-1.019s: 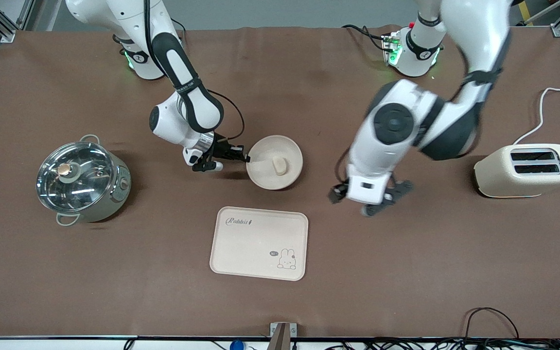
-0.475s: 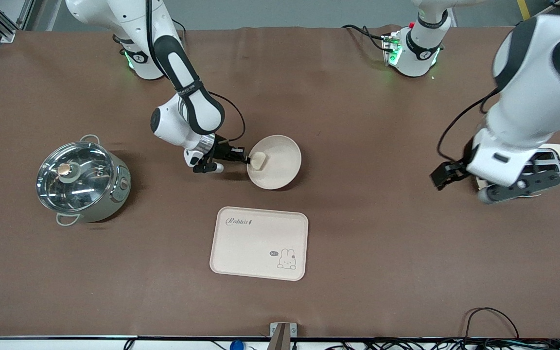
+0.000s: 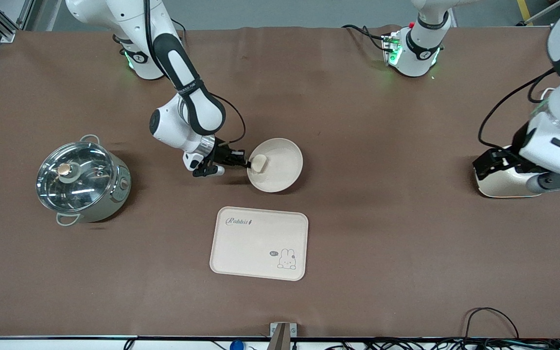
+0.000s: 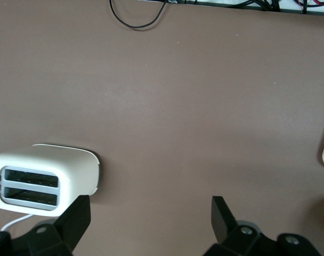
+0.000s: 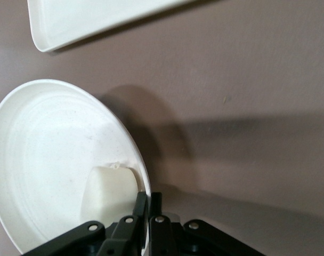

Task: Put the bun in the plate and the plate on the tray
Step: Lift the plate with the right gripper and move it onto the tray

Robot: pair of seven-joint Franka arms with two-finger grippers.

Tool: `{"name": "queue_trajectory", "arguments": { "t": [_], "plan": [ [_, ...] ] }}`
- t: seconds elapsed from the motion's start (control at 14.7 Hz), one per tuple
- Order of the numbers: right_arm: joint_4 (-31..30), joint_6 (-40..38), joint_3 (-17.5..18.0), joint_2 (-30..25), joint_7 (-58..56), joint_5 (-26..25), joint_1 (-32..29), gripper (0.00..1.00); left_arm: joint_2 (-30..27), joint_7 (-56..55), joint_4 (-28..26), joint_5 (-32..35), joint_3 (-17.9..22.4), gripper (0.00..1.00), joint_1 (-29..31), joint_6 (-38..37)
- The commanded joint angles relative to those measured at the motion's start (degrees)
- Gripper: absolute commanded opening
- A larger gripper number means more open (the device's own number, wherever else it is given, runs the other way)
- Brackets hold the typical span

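The round cream plate [image 3: 280, 167] is tilted, its rim lower at the end toward the right arm. My right gripper [image 3: 247, 164] is shut on that rim [image 5: 143, 186]. The bun [image 3: 260, 163] lies in the plate against the gripped rim, also in the right wrist view [image 5: 108, 193]. The cream Rabbit tray [image 3: 258, 242] lies flat, nearer the front camera than the plate; one corner shows in the right wrist view [image 5: 87, 21]. My left gripper [image 3: 528, 175] is open and empty over the toaster, fingers [image 4: 77, 218] wide apart.
A cream toaster [image 3: 501, 182] stands at the left arm's end, partly hidden by the left hand, seen in the left wrist view [image 4: 42, 178]. A steel pot with glass lid [image 3: 81, 180] stands at the right arm's end. Cables run along the front edge.
My left arm has swung from the table's middle to over the toaster. My right gripper has tilted the plate down toward itself, and the bun has slid to the gripped side.
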Motion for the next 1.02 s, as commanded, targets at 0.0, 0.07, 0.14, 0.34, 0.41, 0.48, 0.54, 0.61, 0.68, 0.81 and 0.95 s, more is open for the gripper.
{"name": "queue_trajectory", "arguments": {
  "t": [0.0,0.07,0.14,0.34,0.41,0.48,0.54,0.61,0.68,0.81,0.95],
  "plan": [
    [1.2,-1.1,0.1,-1.3,1.4,-7.1,-3.8,0.00,-3.4,6.2,-0.9,-1.5,-0.4,1.00,3.3,-2.4],
    [2.7,-2.6,0.1,-1.2,3.4,-10.6,-5.3,0.00,-3.5,9.3,-0.9,-2.5,-0.4,1.00,4.0,-3.4],
    [5.0,-4.7,0.1,-0.9,6.6,-14.6,-6.7,0.00,-4.5,11.1,-1.0,-3.3,-0.3,1.00,4.6,-4.1],
    [15.4,-13.0,0.1,1.0,23.6,-32.9,-10.0,0.00,-6.3,11.5,-1.2,-4.1,0.0,1.00,4.6,-5.7],
    [20.7,-16.6,0.2,2.7,31.3,-40.4,-11.1,0.00,-8.2,11.4,-2.1,-5.0,1.2,1.00,3.2,-5.7],
    [26.0,-20.4,0.2,5.2,37.2,-46.3,-11.5,0.00,-9.4,11.4,-3.9,-5.1,4.6,1.00,-1.3,-5.7],
    [31.5,-23.8,0.3,8.0,41.6,-50.3,-12.0,0.00,-11.1,11.0,-5.5,-5.2,9.5,1.00,-6.3,-5.8],
    [36.4,-26.4,0.2,11.0,44.2,-52.8,-12.0,0.00,-12.3,11.3,-7.4,-5.6,12.0,1.00,-8.9,-5.8],
    [40.8,-28.1,0.2,13.9,45.3,-53.9,-12.7,0.00,-14.0,11.3,-9.4,-7.6,12.4,1.00,-9.2,-5.7],
    [47.8,-29.1,0.1,19.8,45.3,-55.3,-14.1,0.00,-17.0,10.4,-13.6,-9.7,13.5,1.00,-11.0,-5.5],
    [54.1,-29.9,0.1,25.1,45.3,-57.2,-15.6,0.00,-18.6,10.1,-15.4,-9.9,15.0,1.00,-12.7,-5.6]
  ]
}}
